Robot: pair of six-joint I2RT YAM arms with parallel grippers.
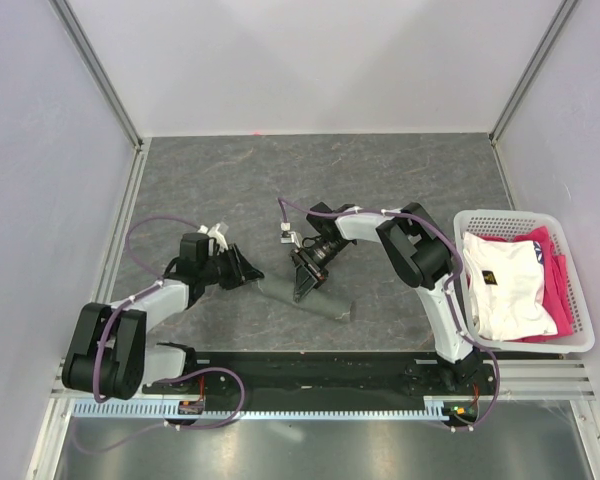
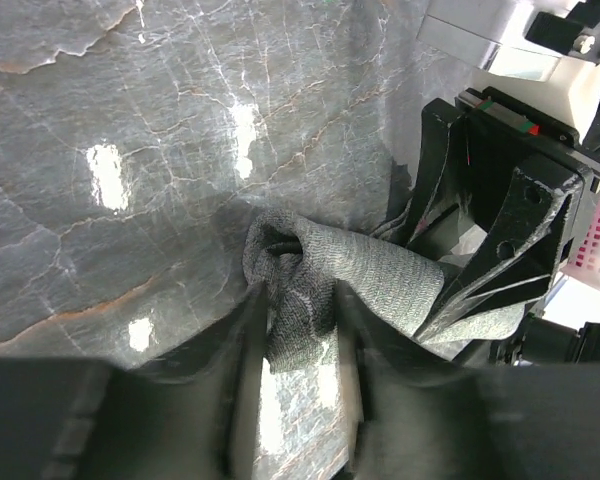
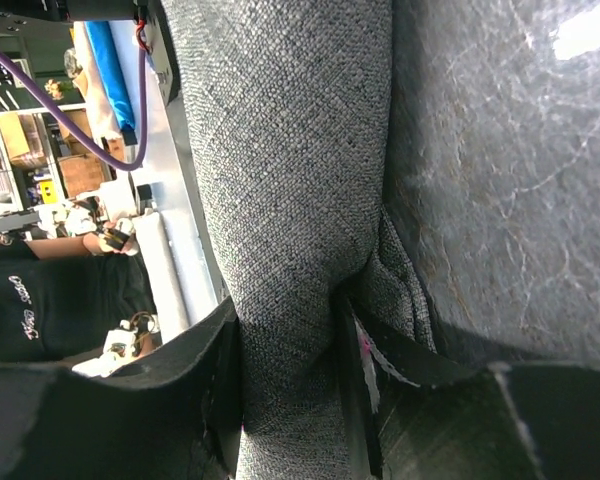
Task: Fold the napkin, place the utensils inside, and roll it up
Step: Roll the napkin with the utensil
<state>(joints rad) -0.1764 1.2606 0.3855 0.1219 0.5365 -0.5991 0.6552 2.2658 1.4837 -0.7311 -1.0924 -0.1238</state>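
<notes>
Right wrist: napkin [image 3: 290, 180] seemingly clamped inside right gripper [image 3: 288, 362].

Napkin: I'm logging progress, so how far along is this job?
Done: the napkin lies rolled into a tube; the utensils are out of sight, presumably inside. In hand: the left gripper pinches one end, the right gripper clamps the middle. Left: probably only tightening the roll and letting go.

top view: the right gripper [image 1: 307, 282] covers the middle of the napkin [image 1: 338, 308] and the left gripper [image 1: 250, 272] hides its left end. No way to see inside the roll. In the left wrist view the fingers [image 2: 242, 400] are blurry and cut off by the bottom edge
</notes>
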